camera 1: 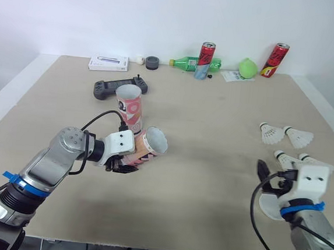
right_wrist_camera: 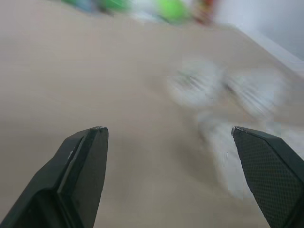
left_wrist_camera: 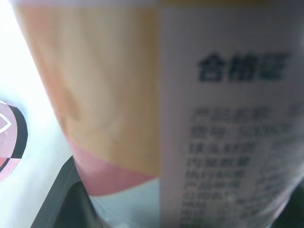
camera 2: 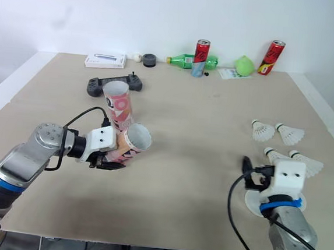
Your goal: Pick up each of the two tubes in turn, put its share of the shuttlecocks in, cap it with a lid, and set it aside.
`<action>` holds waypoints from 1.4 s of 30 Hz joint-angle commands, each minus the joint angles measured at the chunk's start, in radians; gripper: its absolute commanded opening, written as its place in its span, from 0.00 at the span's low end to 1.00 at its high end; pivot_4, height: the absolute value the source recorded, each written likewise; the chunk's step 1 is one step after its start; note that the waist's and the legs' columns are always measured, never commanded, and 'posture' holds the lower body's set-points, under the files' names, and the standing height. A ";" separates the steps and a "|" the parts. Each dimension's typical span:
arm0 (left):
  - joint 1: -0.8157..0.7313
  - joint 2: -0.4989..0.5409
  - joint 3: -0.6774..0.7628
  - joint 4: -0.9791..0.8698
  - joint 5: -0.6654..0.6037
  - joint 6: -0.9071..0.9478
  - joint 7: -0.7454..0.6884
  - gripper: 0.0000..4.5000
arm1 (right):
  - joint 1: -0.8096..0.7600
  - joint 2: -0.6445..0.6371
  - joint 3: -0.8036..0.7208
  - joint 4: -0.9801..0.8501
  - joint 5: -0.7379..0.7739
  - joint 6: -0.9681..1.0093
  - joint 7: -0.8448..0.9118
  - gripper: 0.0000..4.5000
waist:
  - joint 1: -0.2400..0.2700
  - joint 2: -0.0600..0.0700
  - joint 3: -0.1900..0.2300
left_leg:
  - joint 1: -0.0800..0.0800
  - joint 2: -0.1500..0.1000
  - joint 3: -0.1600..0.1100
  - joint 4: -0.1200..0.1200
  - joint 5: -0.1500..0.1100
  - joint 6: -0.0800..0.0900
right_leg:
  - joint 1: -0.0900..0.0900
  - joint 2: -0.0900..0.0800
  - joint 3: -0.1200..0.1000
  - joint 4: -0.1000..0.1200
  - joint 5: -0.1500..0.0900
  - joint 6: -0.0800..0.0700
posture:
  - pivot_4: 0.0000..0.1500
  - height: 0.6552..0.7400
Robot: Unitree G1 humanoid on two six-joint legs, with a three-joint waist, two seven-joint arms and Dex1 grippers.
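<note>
A pink patterned tube stands upright left of the table's middle. A second tube is tilted beside it, its open mouth facing up and to the right. My left gripper is shut on that tube's lower part; its printed label is close in the left wrist view. Several white shuttlecocks lie at the right, two farther back and two nearer. My right gripper is open and holds nothing, just in front of the nearer pair. A white lid lies under that arm.
A black game controller lies behind the upright tube. Along the far edge are a white box, a black roll, a green bottle, two red cans and a green ball.
</note>
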 commanded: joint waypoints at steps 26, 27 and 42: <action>0.050 -0.022 -0.056 -0.013 0.001 0.021 0.019 0.61 | -0.312 -0.066 -0.023 0.449 0.025 -0.006 -0.006 0.01 | 0.000 0.002 -0.001 | 0.000 -0.001 -0.001 -0.001 0.000 0.000 | 0.002 0.000 0.000 0.000 -0.001 0.002 | 1.00 1.00; 0.050 -0.021 -0.056 -0.014 0.001 0.021 0.019 0.61 | -0.307 -0.067 -0.021 0.447 0.025 -0.014 -0.001 0.01 | 0.000 0.002 -0.001 | 0.000 -0.001 -0.001 -0.001 0.000 0.000 | 0.002 0.000 0.000 0.000 -0.001 0.002 | 1.00 1.00; 0.031 -0.027 -0.065 0.016 -0.004 0.020 0.013 0.61 | -0.438 -0.401 0.355 -0.113 0.250 0.017 0.584 0.01 | 0.000 -0.002 0.002 | 0.002 0.001 -0.003 -0.001 0.000 0.000 | 0.005 0.001 -0.003 -0.001 -0.002 0.001 | 1.00 1.00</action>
